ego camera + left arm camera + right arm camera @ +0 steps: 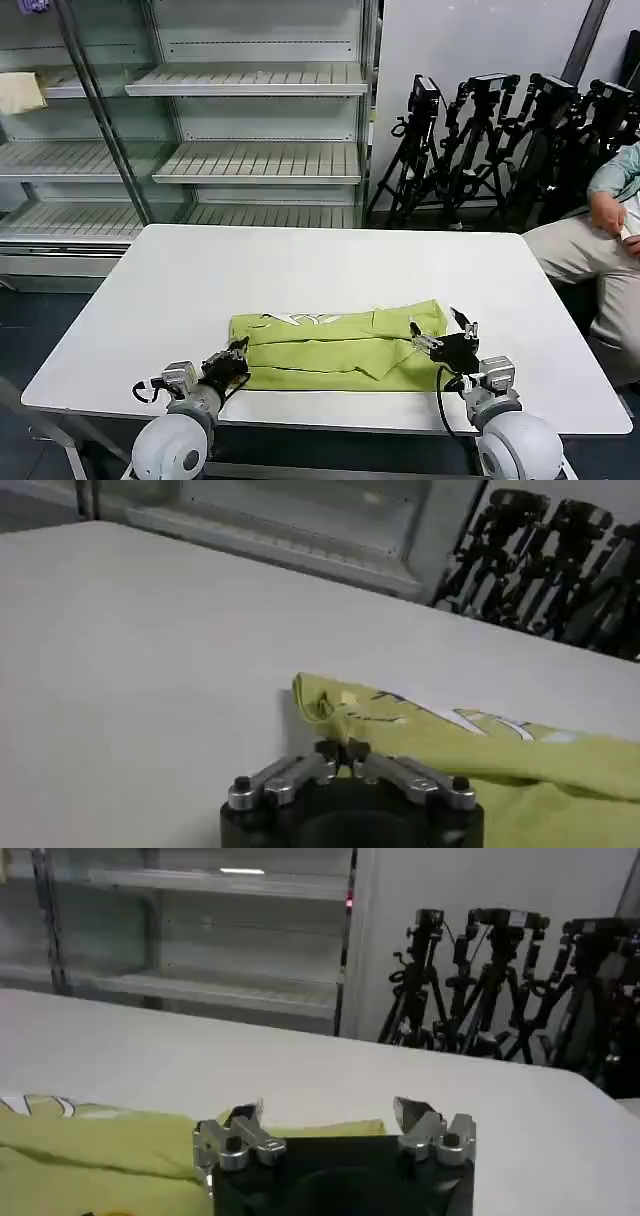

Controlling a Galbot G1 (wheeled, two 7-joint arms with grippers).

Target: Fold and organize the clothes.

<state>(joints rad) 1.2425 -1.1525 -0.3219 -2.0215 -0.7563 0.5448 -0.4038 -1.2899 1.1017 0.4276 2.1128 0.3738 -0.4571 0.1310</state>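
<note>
The clothes are one lime-green shirt, folded into a long band near the front of the white table. White markings show along its far edge. My left gripper is at the band's left end, shut on a pinch of the fabric edge. In the left wrist view the left gripper has its tips together on the cloth. My right gripper hovers at the band's right end, open. In the right wrist view the right gripper stands wide, with the shirt beyond and nothing between the fingers.
Empty metal shelving stands behind the table, with a pale cream cloth on a shelf at far left. Black tripods crowd the back right. A seated person is at the right edge. The table's front edge lies just below the shirt.
</note>
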